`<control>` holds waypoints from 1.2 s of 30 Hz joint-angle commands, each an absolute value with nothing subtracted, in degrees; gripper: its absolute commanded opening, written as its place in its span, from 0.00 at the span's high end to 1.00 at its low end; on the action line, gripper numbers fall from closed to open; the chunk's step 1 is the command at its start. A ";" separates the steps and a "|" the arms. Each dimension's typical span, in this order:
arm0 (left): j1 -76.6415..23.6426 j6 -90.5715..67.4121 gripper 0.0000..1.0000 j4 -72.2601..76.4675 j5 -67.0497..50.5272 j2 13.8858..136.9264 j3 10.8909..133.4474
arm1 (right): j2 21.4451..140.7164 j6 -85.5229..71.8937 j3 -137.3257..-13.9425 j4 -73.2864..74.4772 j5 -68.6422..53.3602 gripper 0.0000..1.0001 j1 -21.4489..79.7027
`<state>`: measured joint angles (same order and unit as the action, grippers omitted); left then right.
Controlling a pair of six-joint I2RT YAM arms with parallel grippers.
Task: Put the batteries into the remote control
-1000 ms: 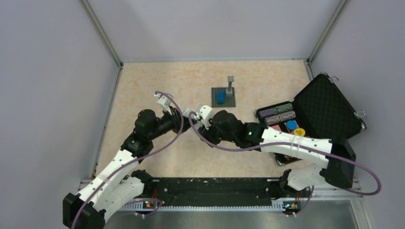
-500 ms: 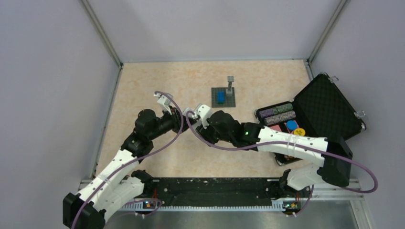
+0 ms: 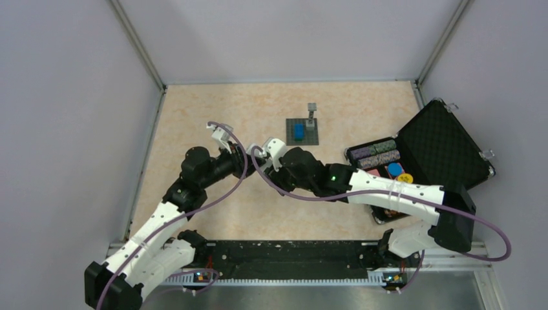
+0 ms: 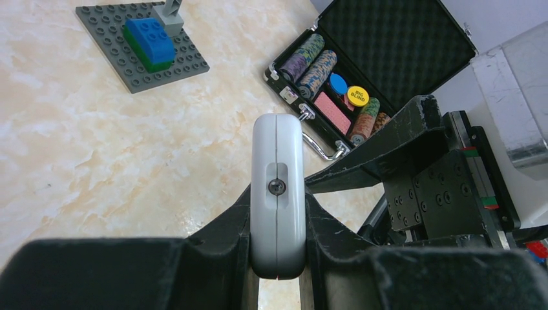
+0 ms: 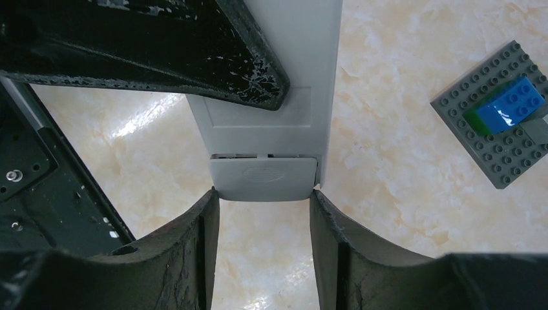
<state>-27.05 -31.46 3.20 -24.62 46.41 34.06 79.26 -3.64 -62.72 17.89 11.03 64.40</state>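
Observation:
My left gripper [image 4: 278, 216] is shut on the white remote control [image 4: 278, 194] and holds it edge-on above the table, one finger on each flat face. In the right wrist view the remote's plain back [image 5: 271, 97] faces the camera, partly crossed by a left fingertip [image 5: 161, 51]. Its battery cover [image 5: 263, 177] sits at the near end with a thin gap above it. My right gripper [image 5: 263, 194] pinches the cover's two side edges with its fingertips. In the top view both grippers [image 3: 249, 157] [image 3: 260, 155] meet mid-table. No batteries are in view.
A grey studded plate with a blue block [image 3: 302, 131] lies behind the grippers. An open black case of poker chips [image 3: 420, 155] stands at the right. A black rail [image 3: 284, 252] runs along the near edge.
My right arm has shifted slightly left toward the left gripper. The left gripper keeps hold of the remote in about the same place.

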 commanded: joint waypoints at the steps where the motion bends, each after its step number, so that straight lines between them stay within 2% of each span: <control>1: -27.82 -32.43 1.00 1.92 -30.34 46.79 36.54 | 80.12 -3.26 -66.74 13.77 16.68 0.79 64.15; 18: -27.84 -33.96 1.00 2.20 -32.96 48.03 36.95 | 81.95 -2.31 -68.45 11.61 16.50 0.78 64.12; 26: -27.83 -34.87 1.00 2.81 -32.87 47.71 36.91 | 81.39 -3.78 -68.46 11.59 15.65 0.74 63.70; 36: -27.80 -44.34 1.00 3.24 -31.66 49.40 37.56 | 81.60 -7.89 -70.31 14.59 9.11 0.70 60.23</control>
<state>-26.61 -35.55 2.55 -23.53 48.45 34.87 81.30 -5.34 -65.12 20.05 9.32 62.83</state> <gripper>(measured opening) 0.262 0.469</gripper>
